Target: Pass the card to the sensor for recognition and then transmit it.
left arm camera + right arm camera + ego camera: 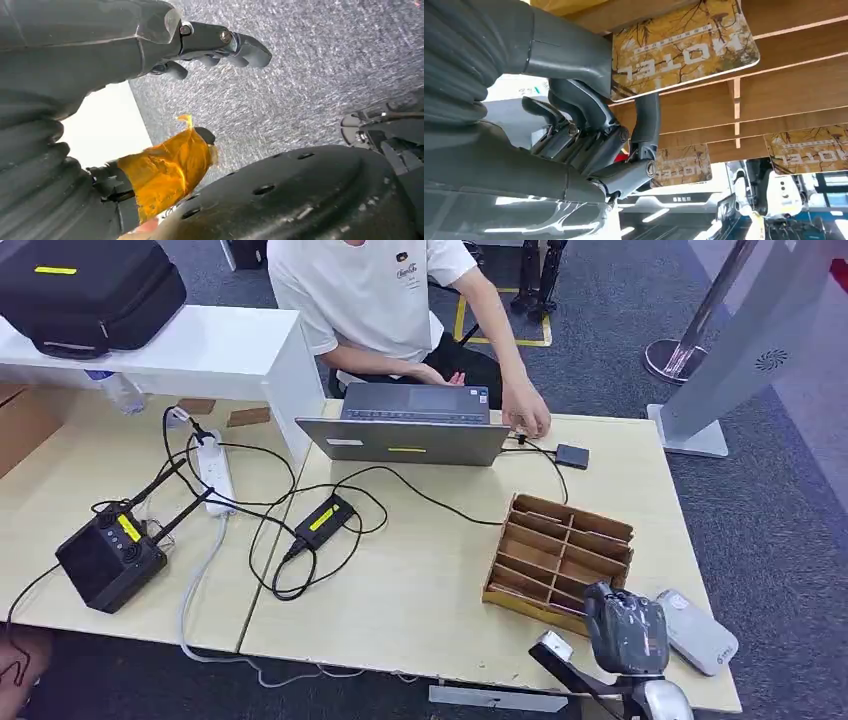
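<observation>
Right hand: we see our right hand, dark grey and glossy under a clear cover, at the table's near edge just in front of the wooden rack; in the right wrist view its thumb and a dark finger pinch the card.
Card: the card is a thin, flat rectangle with rounded corners, printed with yellow-brown branches and the word HOTEL; we hold it by one short end, its free end against the rack's slats.
Rack: the wooden rack is a shallow brown tray split by thin slats into long slots; two more cards of the same print stand in it.
Sensor: a rounded, pale grey pad lies flat on the table just right of our right hand.
Left hand: our left hand hangs over speckled grey carpet, dark fingers loosely curled and apart, holding nothing; a crinkled yellow wrap covers the thumb.
Table: the light wood tabletop also bears a grey laptop, with a person's hand beside it, and looping black cables.
</observation>
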